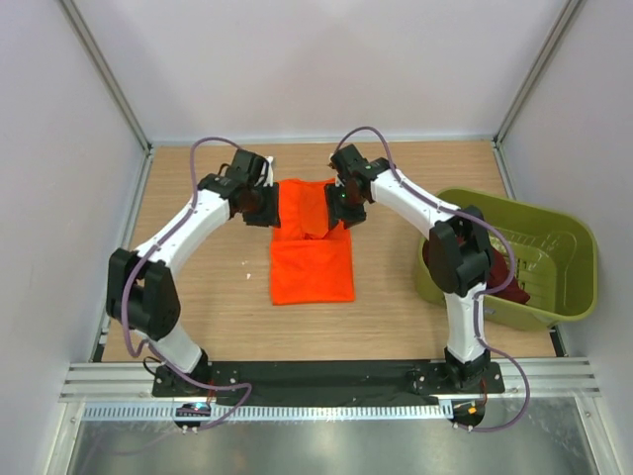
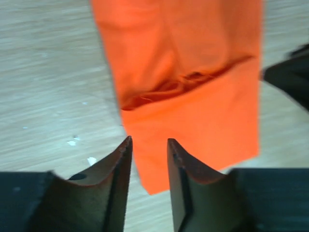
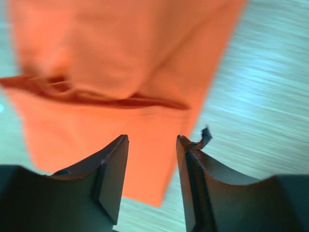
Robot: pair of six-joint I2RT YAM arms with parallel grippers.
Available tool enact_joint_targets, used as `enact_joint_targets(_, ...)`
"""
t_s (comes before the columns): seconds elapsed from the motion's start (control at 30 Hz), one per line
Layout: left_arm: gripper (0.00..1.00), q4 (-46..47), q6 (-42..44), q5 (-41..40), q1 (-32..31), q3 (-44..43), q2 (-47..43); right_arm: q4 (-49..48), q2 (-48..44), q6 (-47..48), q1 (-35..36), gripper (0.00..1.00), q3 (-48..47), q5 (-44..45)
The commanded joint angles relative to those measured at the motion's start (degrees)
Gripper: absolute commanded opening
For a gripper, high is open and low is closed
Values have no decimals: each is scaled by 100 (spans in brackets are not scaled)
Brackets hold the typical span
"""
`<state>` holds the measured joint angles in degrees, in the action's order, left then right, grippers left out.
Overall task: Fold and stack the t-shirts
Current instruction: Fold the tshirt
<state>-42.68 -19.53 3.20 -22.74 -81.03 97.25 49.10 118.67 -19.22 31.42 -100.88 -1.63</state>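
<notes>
The bright orange t-shirt (image 1: 312, 259) lies on the wooden table between the two arms, folded narrow, with its near part folded up flat over the middle. My left gripper (image 1: 263, 205) hovers at its far left edge and my right gripper (image 1: 342, 206) at its far right edge. In the left wrist view the orange t-shirt (image 2: 193, 92) shows beyond the left gripper (image 2: 149, 142), which is open and holds nothing. The right gripper (image 3: 152, 140) is open too, above the orange t-shirt (image 3: 111, 63). The dark maroon t-shirt (image 1: 511, 285) lies bunched in the tub.
An olive-green plastic tub (image 1: 556, 220) stands at the right edge of the table, beside the right arm's elbow. White walls and metal frame posts close in the table at the back and sides. A few white specks (image 2: 72, 142) lie on the wood left of the shirt.
</notes>
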Motion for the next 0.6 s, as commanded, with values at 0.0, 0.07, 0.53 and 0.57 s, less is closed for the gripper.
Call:
enact_joint_targets(0.0,34,275,-358,1163,7,386,-347,-441,-581,-282,119,50,251,-1513)
enact_joint_targets(0.07,26,592,-673,1576,-2,772,-252,-900,-573,-616,128,39,480,-1953)
enact_joint_targets(0.53,5,1279,-535,2132,560,695,1189,-1509,411,-908,-136,1,877,-2545)
enact_joint_targets(0.57,5,1331,-526,2167,604,677,1260,-1500,437,-856,-171,1,912,-2501)
